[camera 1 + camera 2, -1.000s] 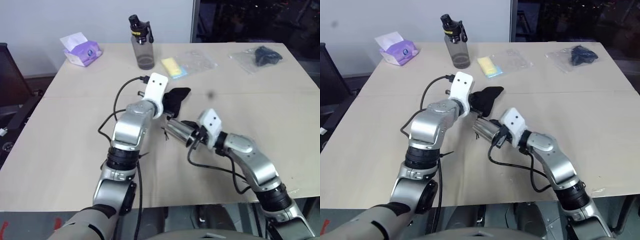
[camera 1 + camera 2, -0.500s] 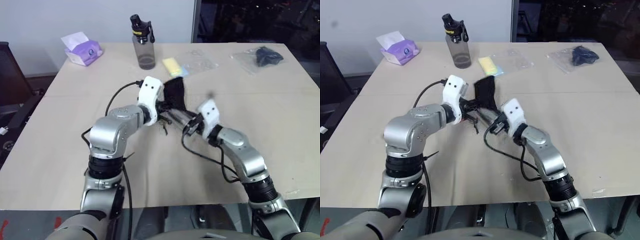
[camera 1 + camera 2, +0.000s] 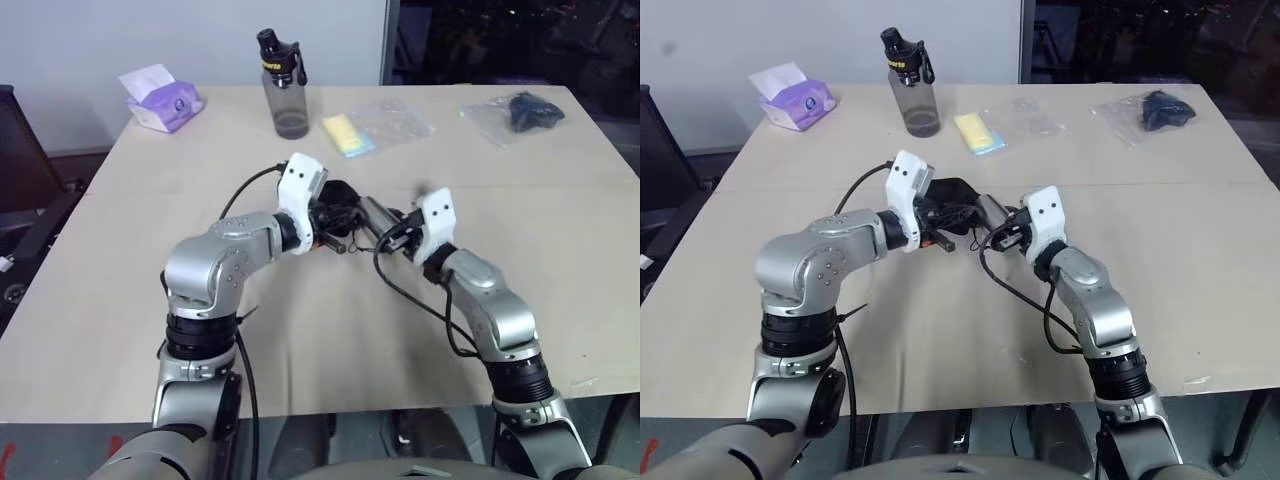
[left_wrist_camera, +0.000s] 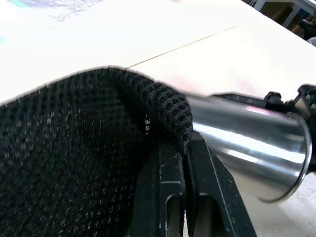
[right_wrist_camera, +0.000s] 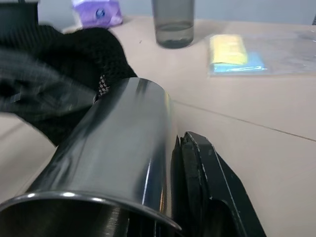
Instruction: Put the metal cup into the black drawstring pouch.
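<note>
Cup and pouch had come together above the middle of the table (image 3: 120,300). Far to the left at the back edge sat a purple tissue pack (image 3: 163,100), and just right of it a grey water bottle (image 3: 285,90), both well apart from the work. The left end effector (image 3: 325,218) was clenched on the rim of the black drawstring pouch (image 3: 338,198); its wrist view showed the mesh fabric pinched between the closed fingers (image 4: 168,197). A second earlier the pouch hung slack from that arm, away from the cup; now the arm had swung round so the pouch mouth faced right, toward the other arm. Next to the right, the metal cup (image 3: 377,213) lay roughly level in the air, its closed end pushed against and just under the pouch's lip, its open end toward the right end effector (image 3: 398,232), which was clamped on the cup's rim. That arm had carried the cup forward to meet the bag. Judging from both wrist views, only the tip of the cup was inside, so insertion had begun but most of the body remained outside. The fabric would likely need to stay spread as the cup pushed deeper. Behind, on the right, lay a yellow item in clear plastic (image 3: 350,135) and a dark object in a plastic bag (image 3: 528,108).
</note>
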Available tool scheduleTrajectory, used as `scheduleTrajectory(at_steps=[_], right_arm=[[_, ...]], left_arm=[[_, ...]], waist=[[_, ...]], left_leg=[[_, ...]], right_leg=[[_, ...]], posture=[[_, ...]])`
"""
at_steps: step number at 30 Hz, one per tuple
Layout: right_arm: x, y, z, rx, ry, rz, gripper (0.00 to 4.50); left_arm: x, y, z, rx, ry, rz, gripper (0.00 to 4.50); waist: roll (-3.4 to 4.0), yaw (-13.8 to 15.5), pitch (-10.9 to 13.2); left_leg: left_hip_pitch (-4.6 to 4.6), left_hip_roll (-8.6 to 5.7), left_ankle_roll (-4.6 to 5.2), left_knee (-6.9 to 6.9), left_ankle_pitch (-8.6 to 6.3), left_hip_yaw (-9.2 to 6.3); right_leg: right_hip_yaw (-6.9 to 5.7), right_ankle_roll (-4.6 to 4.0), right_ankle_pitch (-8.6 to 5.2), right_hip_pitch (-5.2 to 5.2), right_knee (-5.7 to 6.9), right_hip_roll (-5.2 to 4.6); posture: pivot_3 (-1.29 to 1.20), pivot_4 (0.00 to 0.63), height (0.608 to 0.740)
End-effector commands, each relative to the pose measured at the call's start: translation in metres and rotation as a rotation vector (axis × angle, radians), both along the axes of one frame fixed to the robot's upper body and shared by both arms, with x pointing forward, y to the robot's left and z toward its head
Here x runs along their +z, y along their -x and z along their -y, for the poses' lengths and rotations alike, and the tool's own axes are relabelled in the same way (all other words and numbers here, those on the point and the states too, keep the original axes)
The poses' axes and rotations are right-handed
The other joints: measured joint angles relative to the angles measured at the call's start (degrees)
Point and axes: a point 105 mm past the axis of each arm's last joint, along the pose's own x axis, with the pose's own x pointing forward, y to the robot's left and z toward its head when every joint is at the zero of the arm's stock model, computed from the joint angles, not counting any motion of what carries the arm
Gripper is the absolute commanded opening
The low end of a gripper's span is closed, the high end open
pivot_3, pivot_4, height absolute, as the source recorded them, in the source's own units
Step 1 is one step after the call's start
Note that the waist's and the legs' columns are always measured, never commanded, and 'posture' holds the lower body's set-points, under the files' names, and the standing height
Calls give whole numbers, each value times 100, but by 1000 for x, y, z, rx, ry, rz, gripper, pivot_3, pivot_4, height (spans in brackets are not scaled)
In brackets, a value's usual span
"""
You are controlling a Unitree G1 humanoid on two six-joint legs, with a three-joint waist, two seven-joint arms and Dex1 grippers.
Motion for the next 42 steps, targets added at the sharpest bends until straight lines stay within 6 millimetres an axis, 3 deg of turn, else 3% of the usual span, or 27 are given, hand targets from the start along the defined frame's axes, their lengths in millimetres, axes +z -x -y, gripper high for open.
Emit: scheduleTrajectory(at_steps=[1,7,9,13,16,21,25,30,33,37,42], right_arm=[[24,8,2,20,-94,74,60],[35,22,29,38,-260,51,60],[28,35,31,106,-231,22,60],[-2,71,15,344,-12,-62,60],[-10,74,-4,392,5,-94,60],[-17,61,-40,392,14,-109,60],[-23,28,-54,239,20,-134,60],[-19,5,-65,143,-32,-150,60],[-13,-19,-59,-3,-128,-146,60],[-4,-36,-41,-167,-127,-41,60],[35,-42,36,-545,-121,213,60]], left_arm=[[6,-5,-6,17,18,35,0],[-5,-11,-16,33,7,-28,0],[-5,-12,-17,31,0,-23,0],[4,-15,-15,18,27,-6,0],[11,-16,-12,2,40,12,0],[26,-21,-12,20,54,6,0],[43,-27,-11,40,62,38,0],[49,-27,-9,41,66,49,0],[49,-26,-8,39,63,63,0],[49,-27,-9,48,63,71,0],[41,-31,-18,96,30,73,0]], waist=[[0,4,0],[-2,9,2],[-2,10,2],[-3,17,4],[-14,-31,15],[-21,-76,18],[-23,-73,19],[-23,-76,20],[-25,-86,22],[-25,-84,22],[-24,-83,21]], left_leg=[[0,0,0,0,0,0],[-2,0,0,0,0,-1],[-1,0,0,0,0,1],[-3,-1,1,-2,-1,0],[-1,4,1,-2,0,3],[8,9,1,-1,0,-2],[2,6,0,0,0,-2],[-9,2,-1,-3,0,-2],[-16,2,-2,-5,0,-5],[-20,1,-2,-4,0,-8],[-47,-2,-4,-1,1,-8]], right_leg=[[0,0,0,0,0,0],[-1,0,0,0,-3,0],[1,1,0,0,-3,0],[-2,0,-2,1,-10,-1],[0,-13,-17,0,-12,3],[0,-1,-25,1,0,9],[0,6,-4,0,-1,8],[0,1,0,-7,-7,0],[-1,1,1,-17,-6,0],[-3,1,2,-22,-2,-1],[-2,1,2,-49,3,-4]], posture=[[0,150,740],[0,150,740],[0,150,740],[0,150,740],[0,150,740],[0,150,740],[0,150,740],[0,150,740],[0,150,740],[0,150,740],[0,150,740]])
